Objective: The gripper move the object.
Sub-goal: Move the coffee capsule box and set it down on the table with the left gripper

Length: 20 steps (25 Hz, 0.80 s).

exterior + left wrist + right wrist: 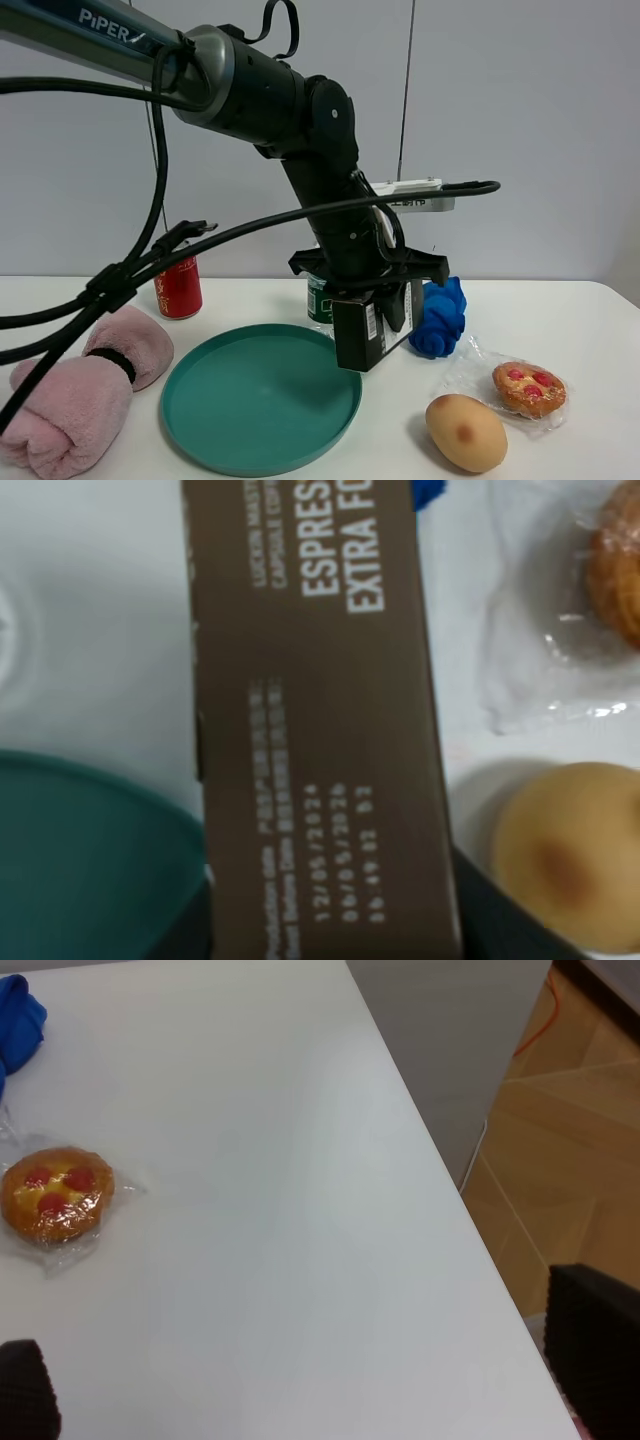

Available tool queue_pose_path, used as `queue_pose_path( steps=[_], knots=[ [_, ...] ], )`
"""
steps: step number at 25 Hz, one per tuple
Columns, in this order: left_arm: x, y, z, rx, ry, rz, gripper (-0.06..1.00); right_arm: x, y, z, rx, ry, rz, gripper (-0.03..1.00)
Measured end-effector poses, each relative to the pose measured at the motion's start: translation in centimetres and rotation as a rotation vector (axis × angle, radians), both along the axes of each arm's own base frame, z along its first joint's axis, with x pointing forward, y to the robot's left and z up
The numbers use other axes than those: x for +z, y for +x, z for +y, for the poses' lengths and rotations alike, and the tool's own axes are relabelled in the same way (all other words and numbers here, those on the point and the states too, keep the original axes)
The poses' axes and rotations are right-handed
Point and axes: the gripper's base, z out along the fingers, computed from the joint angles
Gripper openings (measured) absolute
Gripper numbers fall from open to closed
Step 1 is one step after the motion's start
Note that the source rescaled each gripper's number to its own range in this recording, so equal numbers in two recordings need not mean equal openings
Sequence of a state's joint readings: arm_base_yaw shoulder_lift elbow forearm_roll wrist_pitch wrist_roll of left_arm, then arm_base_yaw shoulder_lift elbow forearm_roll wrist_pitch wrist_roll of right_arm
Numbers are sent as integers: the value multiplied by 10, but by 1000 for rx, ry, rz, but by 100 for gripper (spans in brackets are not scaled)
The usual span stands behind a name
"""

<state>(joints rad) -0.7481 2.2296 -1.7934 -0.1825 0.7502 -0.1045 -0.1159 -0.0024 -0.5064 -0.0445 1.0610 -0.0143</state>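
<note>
Box of espresso capsules [362, 335] hangs at centre frame, clamped upright in my left end effector [372, 300], just over the right rim of the teal plate [200, 420]. I'd carry it slowly and level, clearing the blue toy [440, 320] and tan bun [466, 432] before lowering.
</note>
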Motion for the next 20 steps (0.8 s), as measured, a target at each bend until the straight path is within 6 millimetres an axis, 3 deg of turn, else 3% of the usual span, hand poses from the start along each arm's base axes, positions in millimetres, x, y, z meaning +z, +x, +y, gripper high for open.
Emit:
queue_pose_path(
  steps=[15, 20],
  knots=[
    [-1, 4, -13, 201, -152, 13, 2, 0, 0, 0, 0, 0, 0, 100],
    [-23, -1, -22, 185, -124, 33, 2, 0, 0, 0, 0, 0, 0, 100]
  ],
)
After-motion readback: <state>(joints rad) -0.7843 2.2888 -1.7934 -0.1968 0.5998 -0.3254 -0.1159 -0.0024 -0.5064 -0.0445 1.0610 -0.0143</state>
